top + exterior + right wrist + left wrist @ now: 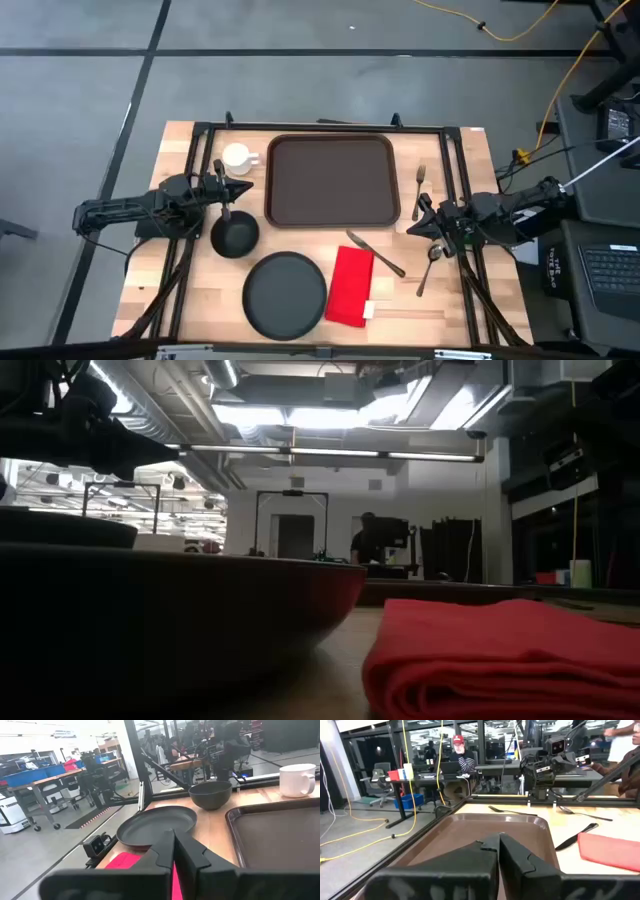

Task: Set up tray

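Tray (331,180) lies bare at the counter's far middle, long axis running arm to arm, directly between left tool (243,187) and right tool (415,210), both pressed together, empty, about equally near.

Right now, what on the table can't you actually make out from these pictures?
- Low view: the tray is hidden behind the black plate and red napkin.
- High view: the small white object at the napkin's corner is too small to identify.
- Right wrist view: the tray is cut off by the picture's edge, and that arm's own pincer hides part of the napkin.
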